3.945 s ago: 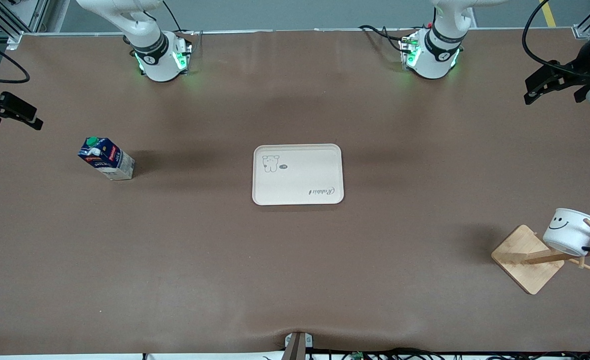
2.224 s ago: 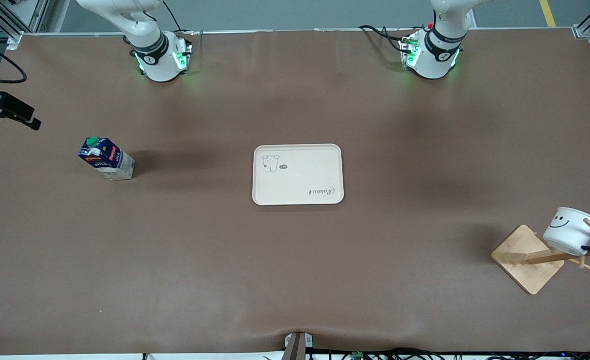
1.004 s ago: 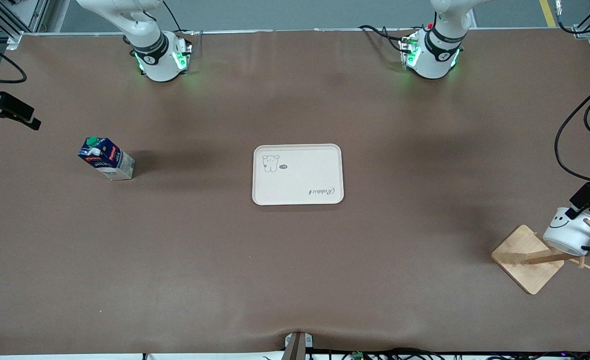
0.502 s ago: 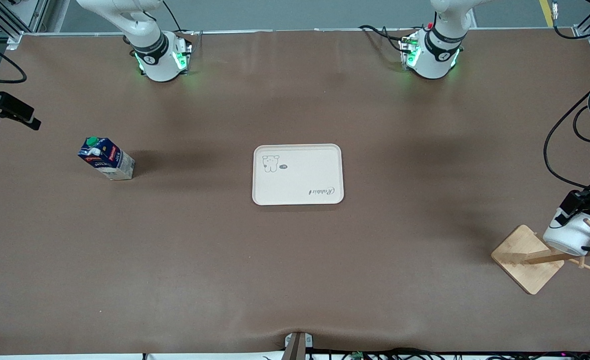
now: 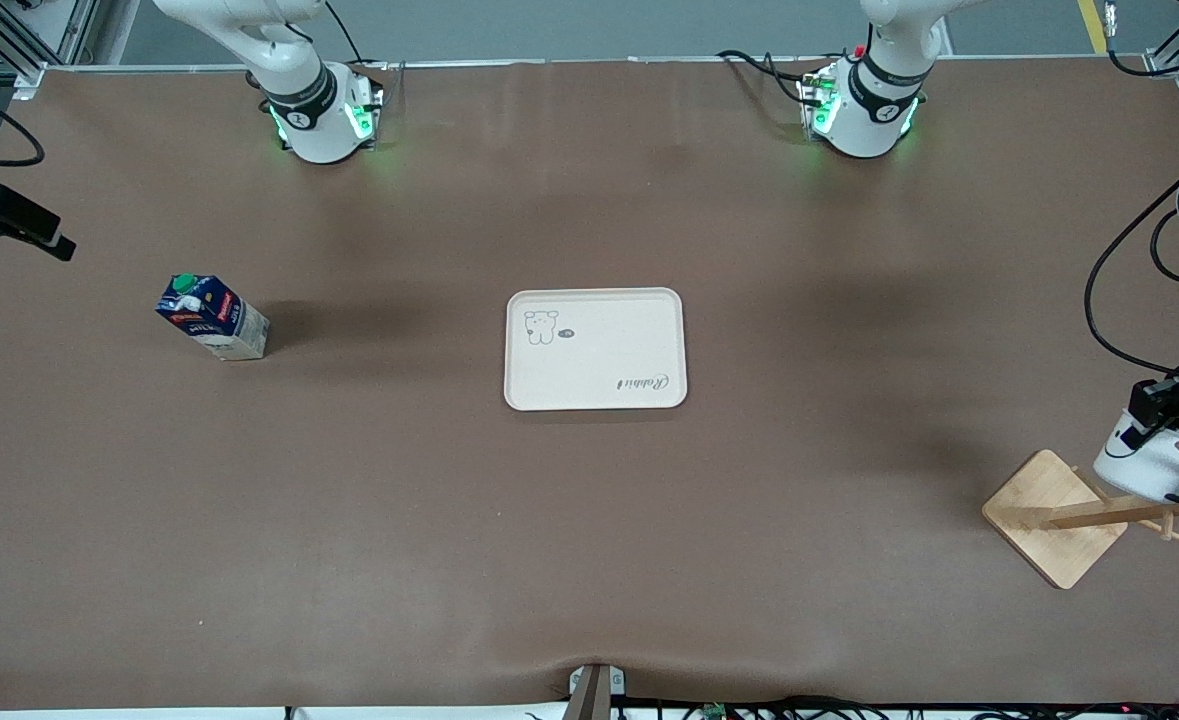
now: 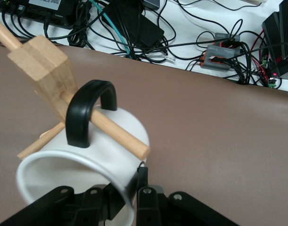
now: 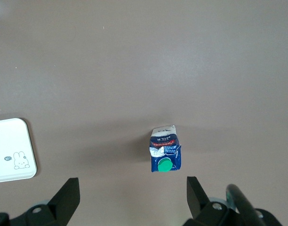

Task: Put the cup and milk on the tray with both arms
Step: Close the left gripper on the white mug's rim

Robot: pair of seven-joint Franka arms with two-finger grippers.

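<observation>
Now | cup [image 6: 64,165]: white, black handle (on peg) | left fingers [image 6: 144,188] pinch rim | right fingers [image 7: 68,195] wide

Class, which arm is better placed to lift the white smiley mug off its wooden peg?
The left: the left gripper is shut on the white mug's rim. The right gripper hangs open above the blue milk carton.

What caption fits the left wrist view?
Left gripper shut on the rim of the cup, whose handle hangs on a wooden peg.
</observation>
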